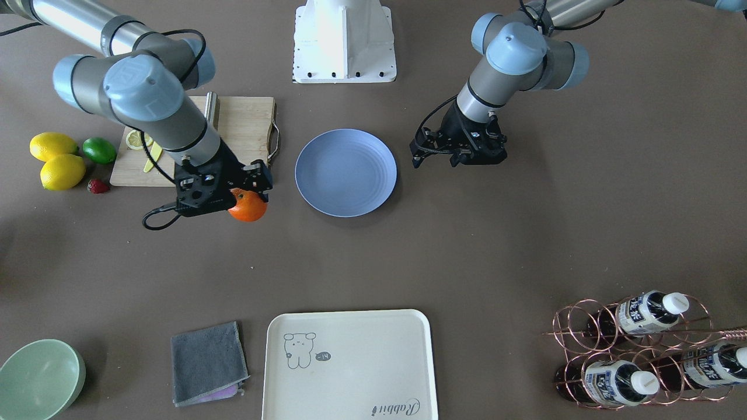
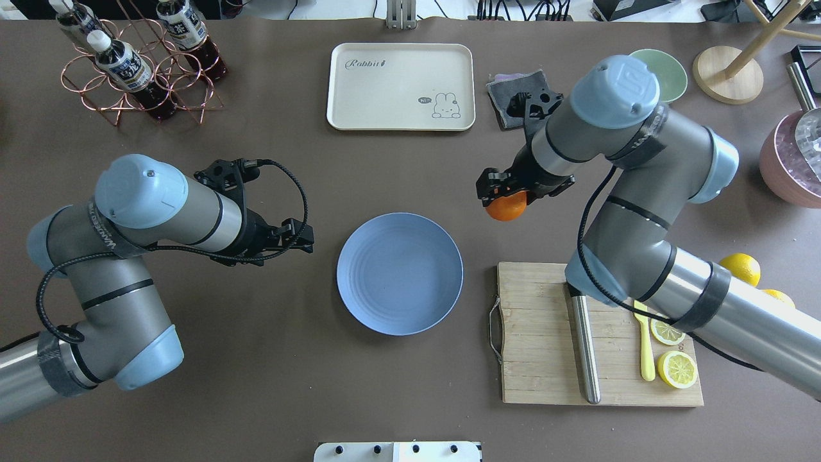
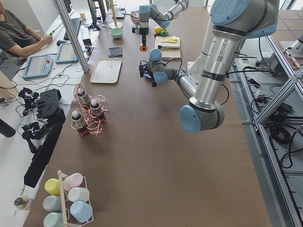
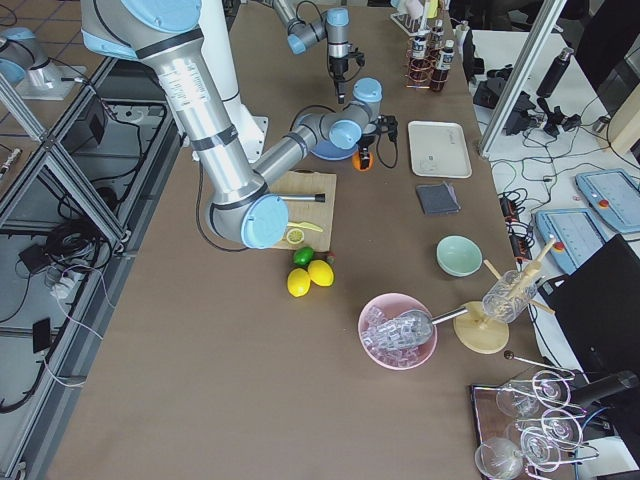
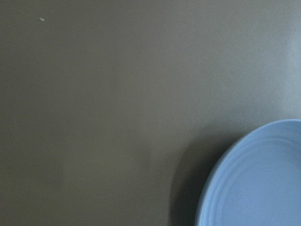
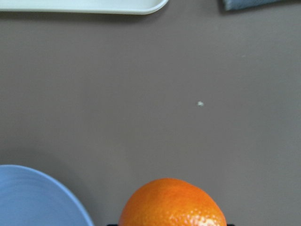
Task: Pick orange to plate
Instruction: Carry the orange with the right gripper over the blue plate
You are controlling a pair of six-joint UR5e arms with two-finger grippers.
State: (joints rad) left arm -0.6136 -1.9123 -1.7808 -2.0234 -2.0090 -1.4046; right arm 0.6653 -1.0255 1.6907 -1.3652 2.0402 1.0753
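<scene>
Orange [image 2: 507, 208] clamped in right gripper [image 2: 505, 199], near plate [image 2: 399, 274] rim, not over it; strip of bare table between. Left gripper [image 2: 296, 235] hung beside opposite rim, jaws wide open.

The left arm [image 2: 160, 215] and the right arm [image 2: 641, 151] are shiny silver-grey tubes with round, pale blue caps at the bends. Dark bands go around the tubes. Black cables loop along each arm. The left gripper [image 2: 301, 235] and the right gripper [image 2: 505, 200] are black. The white base [image 1: 344, 41] has small dark holes along its edge.
</scene>
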